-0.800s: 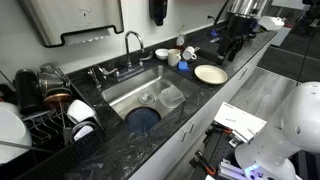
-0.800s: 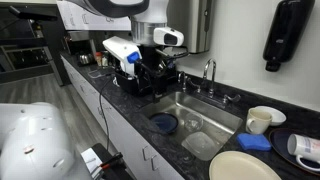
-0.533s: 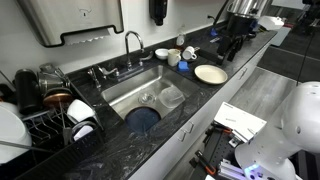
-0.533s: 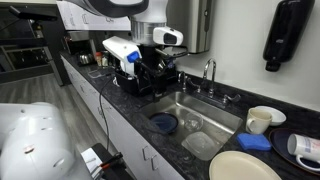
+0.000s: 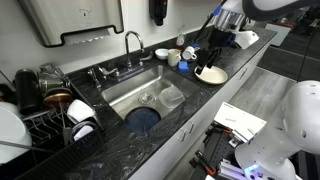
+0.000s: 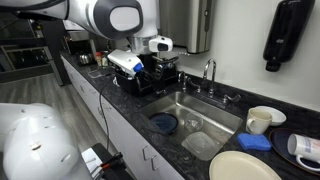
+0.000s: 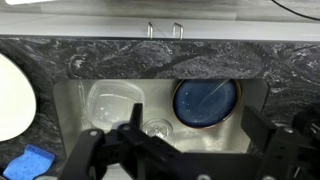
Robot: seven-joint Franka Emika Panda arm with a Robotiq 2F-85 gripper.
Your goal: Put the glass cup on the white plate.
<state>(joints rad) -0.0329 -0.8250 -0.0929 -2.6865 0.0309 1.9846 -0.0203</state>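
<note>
In the wrist view a small clear round thing (image 7: 155, 127), seemingly the glass cup seen from above, stands on the sink floor between a clear plastic tub (image 7: 113, 104) and a dark blue dish (image 7: 205, 102). I can make it out in both exterior views. The white plate (image 5: 210, 74) lies on the dark counter beside the sink. It also shows in an exterior view (image 6: 243, 167) and at the wrist view's left edge (image 7: 12, 95). My gripper (image 7: 195, 112) is open and empty, high above the sink. In an exterior view it hangs over the counter by the plate (image 5: 205, 55).
The steel sink (image 5: 118, 92) has a faucet (image 5: 131, 42) behind it. A dish rack (image 5: 45, 115) with crockery stands at one end. White mugs and a bowl (image 5: 161, 54) crowd the counter behind the plate. A white mug (image 6: 262, 120) and blue sponge (image 6: 255, 142) sit near the plate.
The arm has moved a little towards the sink. Nothing on the counter or in the sink has moved.
</note>
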